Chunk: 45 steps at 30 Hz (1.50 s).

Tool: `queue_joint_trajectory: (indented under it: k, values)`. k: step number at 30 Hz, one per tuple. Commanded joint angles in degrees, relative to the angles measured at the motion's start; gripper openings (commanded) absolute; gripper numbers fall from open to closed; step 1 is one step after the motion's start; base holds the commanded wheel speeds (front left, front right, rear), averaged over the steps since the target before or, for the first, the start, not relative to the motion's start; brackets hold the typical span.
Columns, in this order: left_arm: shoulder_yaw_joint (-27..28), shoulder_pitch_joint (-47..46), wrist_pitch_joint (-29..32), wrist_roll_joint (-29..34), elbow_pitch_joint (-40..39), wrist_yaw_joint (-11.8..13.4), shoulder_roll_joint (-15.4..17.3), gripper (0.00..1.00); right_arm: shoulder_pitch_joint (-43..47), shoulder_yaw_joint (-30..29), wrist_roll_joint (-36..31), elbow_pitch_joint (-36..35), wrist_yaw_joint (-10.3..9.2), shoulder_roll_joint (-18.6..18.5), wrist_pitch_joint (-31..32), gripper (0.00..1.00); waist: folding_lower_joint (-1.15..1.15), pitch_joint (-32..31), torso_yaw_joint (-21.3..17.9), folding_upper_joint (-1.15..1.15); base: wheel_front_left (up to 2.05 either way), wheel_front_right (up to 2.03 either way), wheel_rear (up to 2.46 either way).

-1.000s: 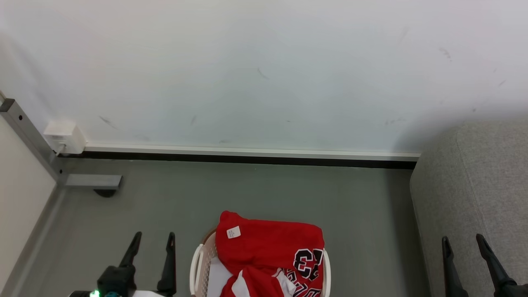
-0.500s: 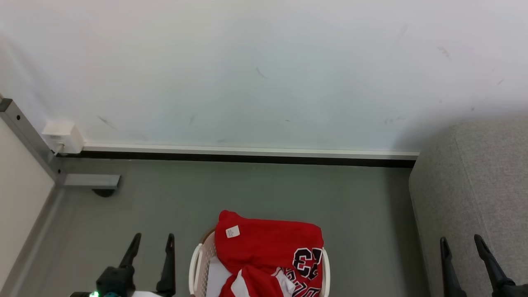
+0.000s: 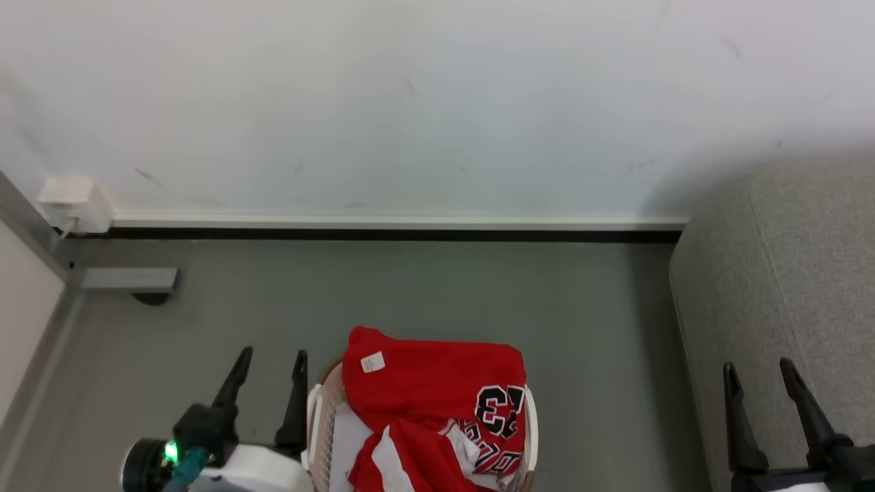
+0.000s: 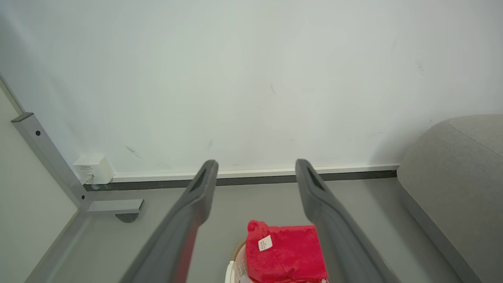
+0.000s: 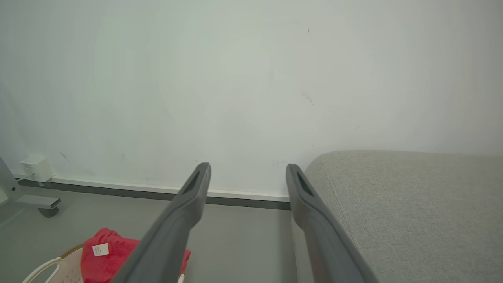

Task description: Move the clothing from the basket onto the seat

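Left claw [image 3: 273, 352] and right claw [image 3: 757, 364] hang spread, empty, and with the view tipped lower the left has edged beside the basket [image 3: 315, 418] holding the jersey [image 3: 431, 386], apart from the seat [image 3: 793, 273], so a grasp seems next.

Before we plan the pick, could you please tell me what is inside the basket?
The red jersey fills the basket, draped over its far rim, with number 23 showing. A pale cloth peeks out beneath it on the left. Whatever lies deeper is covered by the jersey.
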Motion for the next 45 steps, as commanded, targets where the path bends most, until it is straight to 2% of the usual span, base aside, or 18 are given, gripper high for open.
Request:
queue_joint_trajectory:
  k: [1, 6, 12, 18, 25, 35, 45]
  values:
    - [-0.61, -2.30, -0.04, -0.28, 1.01, -0.49, 0.10, 1.00, -1.37, 0.13, 0.90, -0.57, -0.12, -0.15, -0.20, 1.00, 0.00, 2.27, -1.48, 0.00, 0.00, 0.00, 0.00]
    - [-2.84, -8.77, -0.04, 0.66, 8.16, -1.56, 0.05, 1.00, -4.15, 0.94, 1.58, -1.50, -0.12, -0.15, -0.12, 1.00, 0.00, 7.29, -4.16, 0.00, 0.00, 0.00, 0.00]
    - [-6.20, -19.88, 0.65, 2.04, 21.60, -2.37, -0.02, 1.00, -8.02, 1.81, 2.55, -3.12, -0.12, -0.13, -0.10, 1.00, 0.00, 15.18, -7.84, 0.00, 0.00, 0.00, 0.00]
    - [-7.77, -29.83, 5.85, 2.75, 33.93, -1.29, -0.09, 1.00, -11.39, 2.70, 3.58, -4.91, -0.12, -0.10, -0.10, 1.00, 0.00, 22.69, -10.89, 0.00, 0.00, 0.00, 0.00]
    - [-5.70, -36.45, 13.84, -1.49, 45.77, -0.42, -0.16, 1.00, -13.43, 2.59, 4.58, -6.10, -0.12, -0.10, -0.10, 1.00, 0.00, 27.92, -12.75, 0.00, 0.00, 0.00, 0.00]
    - [-4.66, -41.13, 17.42, -3.46, 53.17, 1.99, 0.63, 1.00, -15.54, 3.12, 4.94, -7.10, -0.13, -0.10, -0.10, 1.00, 0.00, 32.66, -13.28, 0.00, 0.00, 0.00, 0.00]
    - [-4.67, -44.95, 17.78, -4.74, 55.68, 3.07, 1.68, 1.00, -16.70, 3.24, 4.69, -8.00, -0.12, -0.11, -0.09, 1.00, 0.00, 37.61, -13.76, 0.00, 0.00, 0.00, 0.00]
